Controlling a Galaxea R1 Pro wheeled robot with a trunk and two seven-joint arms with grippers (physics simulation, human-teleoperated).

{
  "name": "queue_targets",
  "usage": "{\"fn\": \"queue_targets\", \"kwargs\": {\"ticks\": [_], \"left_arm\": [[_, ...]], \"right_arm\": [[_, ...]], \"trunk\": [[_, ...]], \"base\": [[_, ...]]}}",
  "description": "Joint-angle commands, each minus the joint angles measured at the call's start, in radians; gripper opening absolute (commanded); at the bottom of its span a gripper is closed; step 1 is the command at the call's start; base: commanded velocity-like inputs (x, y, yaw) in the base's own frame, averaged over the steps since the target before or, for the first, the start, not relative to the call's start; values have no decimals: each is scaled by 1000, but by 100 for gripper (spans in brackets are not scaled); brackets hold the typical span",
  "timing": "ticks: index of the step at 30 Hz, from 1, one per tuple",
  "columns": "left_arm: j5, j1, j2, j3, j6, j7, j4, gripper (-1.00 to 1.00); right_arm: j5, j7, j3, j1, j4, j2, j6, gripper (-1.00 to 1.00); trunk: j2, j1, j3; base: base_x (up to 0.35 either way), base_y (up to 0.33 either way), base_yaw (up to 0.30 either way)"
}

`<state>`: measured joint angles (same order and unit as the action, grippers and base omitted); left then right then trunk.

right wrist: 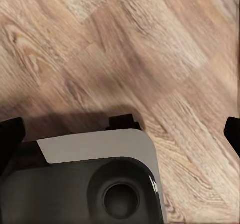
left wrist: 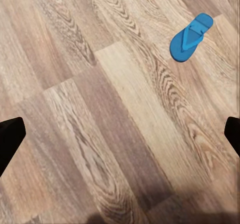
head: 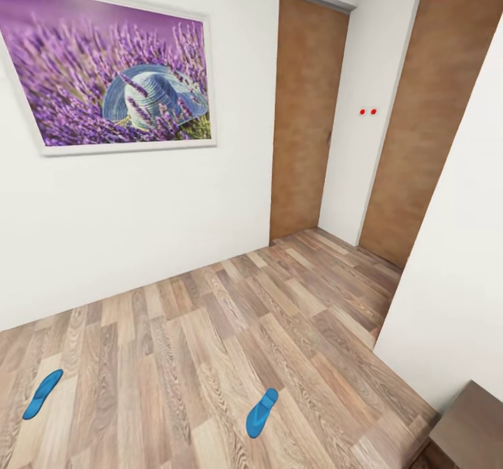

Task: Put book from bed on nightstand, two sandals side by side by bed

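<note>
Two bright blue sandals lie apart on the wood-plank floor: one sandal (head: pixel 262 412) near the lower middle of the head view, the other sandal (head: pixel 42 393) far off to the left. The left wrist view looks down on one sandal (left wrist: pixel 191 37), some way ahead of my left gripper (left wrist: pixel 120 136). That gripper is open and empty, its dark fingertips (left wrist: pixel 10 139) at the frame's sides. My right gripper (right wrist: pixel 120 133) is also open over bare floor. The book and the bed are out of view.
A white wall with a lavender picture (head: pixel 112 70) stands ahead, with two brown doors (head: pixel 304 112) to the right. A dark-brown wooden top (head: pixel 467 428) juts in at the lower right; whether it is the nightstand I cannot tell. The robot's base (right wrist: pixel 95 184) sits below the right gripper.
</note>
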<state>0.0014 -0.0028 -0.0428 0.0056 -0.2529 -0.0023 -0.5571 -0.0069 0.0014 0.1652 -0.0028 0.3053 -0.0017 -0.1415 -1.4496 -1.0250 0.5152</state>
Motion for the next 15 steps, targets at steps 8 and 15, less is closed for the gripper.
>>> {"fn": "queue_targets", "kwargs": {"ticks": [8,15], "left_arm": [[0,0,0,1,-2,0,0,100],[0,0,0,1,-3,0,0,100]], "right_arm": [[-1,0,1,0,0,0,-3,100],[-1,0,1,0,0,0,-3,100]], "trunk": [[0,0,1],[0,0,1]], "base": [[0,0,-278],[0,0,-276]]}}
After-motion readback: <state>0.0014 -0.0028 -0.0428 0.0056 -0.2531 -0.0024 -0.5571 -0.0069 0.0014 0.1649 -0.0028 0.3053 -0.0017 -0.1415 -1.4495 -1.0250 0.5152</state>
